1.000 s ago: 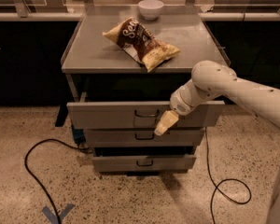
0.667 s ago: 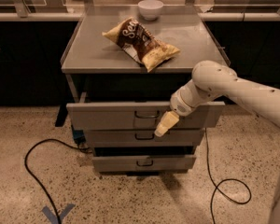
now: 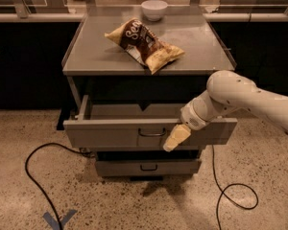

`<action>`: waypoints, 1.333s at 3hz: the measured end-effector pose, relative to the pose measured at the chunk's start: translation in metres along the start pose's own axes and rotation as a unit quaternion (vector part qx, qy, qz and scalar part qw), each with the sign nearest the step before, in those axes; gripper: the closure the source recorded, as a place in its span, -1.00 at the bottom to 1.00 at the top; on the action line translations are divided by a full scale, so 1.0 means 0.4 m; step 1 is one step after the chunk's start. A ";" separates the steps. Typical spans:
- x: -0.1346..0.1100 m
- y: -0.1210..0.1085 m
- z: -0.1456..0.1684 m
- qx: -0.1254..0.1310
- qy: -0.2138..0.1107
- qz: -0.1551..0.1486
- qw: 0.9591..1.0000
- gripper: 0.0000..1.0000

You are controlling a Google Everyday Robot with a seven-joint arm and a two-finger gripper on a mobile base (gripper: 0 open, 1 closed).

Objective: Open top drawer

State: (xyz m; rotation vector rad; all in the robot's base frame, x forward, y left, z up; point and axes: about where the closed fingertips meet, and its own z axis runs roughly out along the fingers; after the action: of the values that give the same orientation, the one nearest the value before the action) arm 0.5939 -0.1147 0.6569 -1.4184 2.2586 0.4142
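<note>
Movement on the top drawer (image 3: 110, 133): compared with 1 second ago its wide grey front sits clearly further out from the cabinet (image 3: 96, 56), and a strip of the shallow tray (image 3: 129, 110) inside now shows behind the front panel where almost nothing showed before. The gripper (image 3: 176, 138) has travelled out with it and now hangs against the drawer front, just right of the small dark handle (image 3: 152, 132), pointing down and to the left from the white arm (image 3: 240, 97) that reaches in from the right. The gripper is open, but I cannot tell whether it actually hooks the handle or only lies beside it. Below, 1 slimmer drawer (image 3: 120, 167) stays tucked in, partly under the overhang of the top one. Up on the cabinet the chip bag (image 3: 144, 44) and the white bowl (image 3: 154, 9) sit as they did. My read: the pull is working and the task is well along, though the drawer looks only partly out, so a further straight pull toward the camera seems needed.
</note>
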 end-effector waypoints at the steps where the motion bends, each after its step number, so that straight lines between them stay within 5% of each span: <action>1: 0.000 0.000 0.000 0.000 0.000 0.000 1.000 -1.00; 4: 0.016 0.051 0.006 -0.030 -0.016 -0.008 0.999 -1.00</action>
State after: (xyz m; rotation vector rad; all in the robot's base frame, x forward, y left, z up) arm 0.5737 -0.1096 0.6520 -1.4482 2.2254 0.4998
